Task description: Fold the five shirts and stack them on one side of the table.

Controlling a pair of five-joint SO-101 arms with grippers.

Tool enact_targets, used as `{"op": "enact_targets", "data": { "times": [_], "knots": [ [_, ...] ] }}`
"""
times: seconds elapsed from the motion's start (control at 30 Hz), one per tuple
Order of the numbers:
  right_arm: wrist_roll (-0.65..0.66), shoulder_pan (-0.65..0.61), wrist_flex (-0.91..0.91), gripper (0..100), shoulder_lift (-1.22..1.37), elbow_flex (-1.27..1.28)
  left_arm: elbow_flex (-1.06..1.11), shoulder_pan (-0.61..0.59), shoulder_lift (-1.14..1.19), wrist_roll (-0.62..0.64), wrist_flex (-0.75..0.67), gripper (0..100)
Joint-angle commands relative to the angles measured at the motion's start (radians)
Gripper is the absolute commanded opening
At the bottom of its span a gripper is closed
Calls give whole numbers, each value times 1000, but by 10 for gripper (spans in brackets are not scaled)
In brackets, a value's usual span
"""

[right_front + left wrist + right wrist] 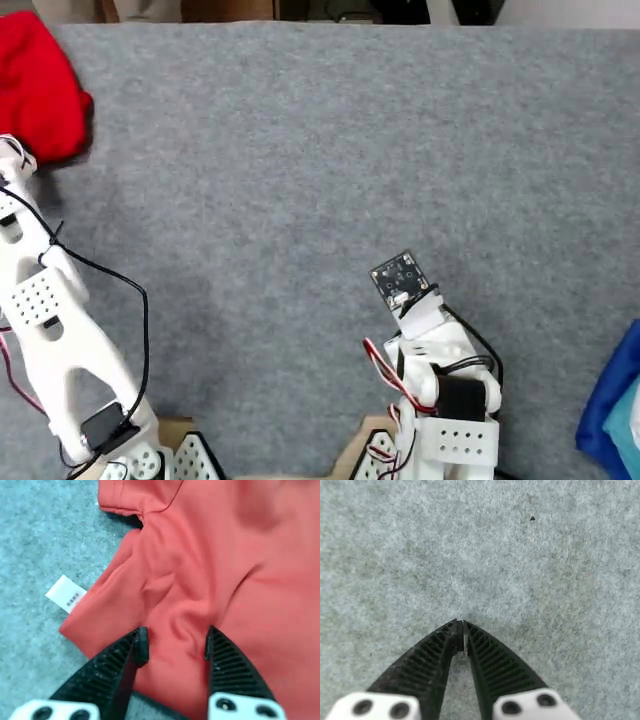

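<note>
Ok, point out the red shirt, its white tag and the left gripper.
red shirt (235, 565): left wrist view, on the middle of the cloth.
white tag (66, 593): left wrist view, on the tag's centre.
left gripper (176, 642): left wrist view, midway between its open fingertips.

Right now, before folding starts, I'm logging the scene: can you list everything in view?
red shirt: one, red, bunched at the far left corner of the table in the high view
label: one, white, at the red shirt's edge, lying on the grey surface
blue fabric: at least one piece, dark blue with lighter blue, at the table's right edge, cut off by the frame
table: one, grey felt-like cover
left gripper: one, black fingers open, over the red shirt
right gripper: one, black fingers shut, over bare grey surface
</note>
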Motion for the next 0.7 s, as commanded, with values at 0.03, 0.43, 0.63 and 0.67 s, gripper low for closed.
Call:
{"op": "enact_targets", "data": {
  "times": [0.03, 0.43, 0.63, 0.67],
  "knots": [
    [0, -13, 8, 7, -107, -1, 14, -25, 18, -69, -6, 29],
    [0, -13, 8, 7, -107, -1, -394, 77, -156, -43, 799, 19],
    [0, -13, 8, 7, -107, -1, -396, 161, -421, -48, 1096, 19],
    [0, -15, 8, 7, -107, -1, -387, 176, -463, -43, 1111, 19]
  ]
}}
